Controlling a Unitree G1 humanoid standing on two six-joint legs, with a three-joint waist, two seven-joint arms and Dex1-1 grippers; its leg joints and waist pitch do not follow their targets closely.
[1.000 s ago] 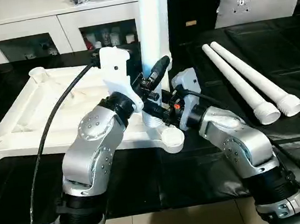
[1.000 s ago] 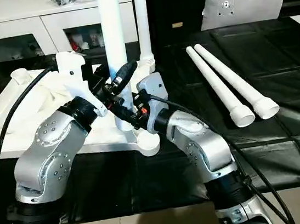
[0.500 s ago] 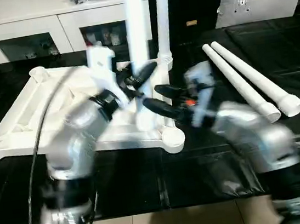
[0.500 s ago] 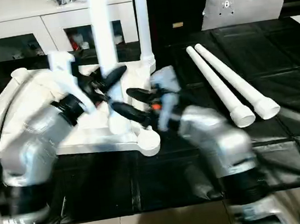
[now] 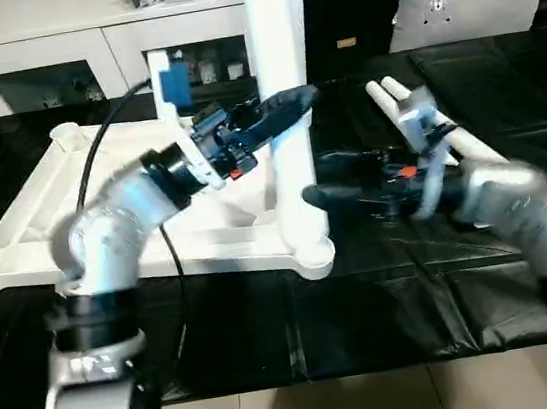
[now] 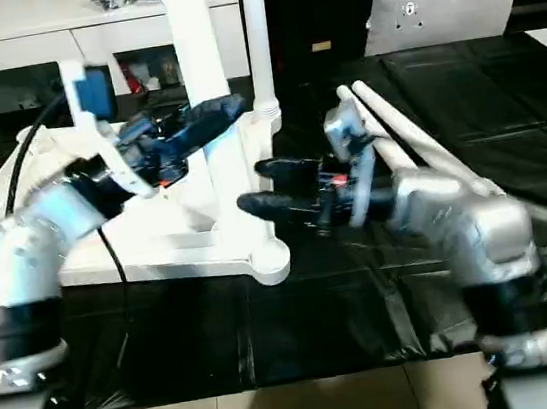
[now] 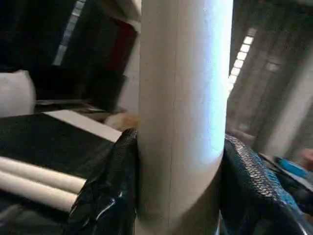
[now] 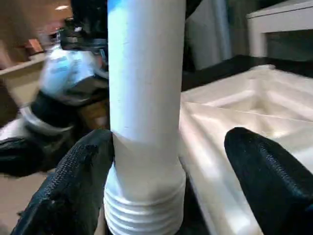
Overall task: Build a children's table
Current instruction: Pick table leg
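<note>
One table top (image 5: 72, 206), two upright legs (image 6: 200, 93), two loose legs (image 6: 400, 132), two end effectors (image 6: 271, 187)

The upright leg (image 5: 287, 112) runs off the top edge at 12 o'clock, so its upper end is cut off. The right hand (image 5: 326, 179) and its forearm are smeared by motion. The two loose legs (image 5: 467, 144) at 2 o'clock are partly hidden behind that arm. Items in the cabinet (image 5: 52, 52) are too small to tell.

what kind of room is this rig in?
Likely an indoor lab or demo room, not a home: a black-covered worktable, a white cabinet with cluttered shelves behind, and white table parts laid out for assembly.
</note>
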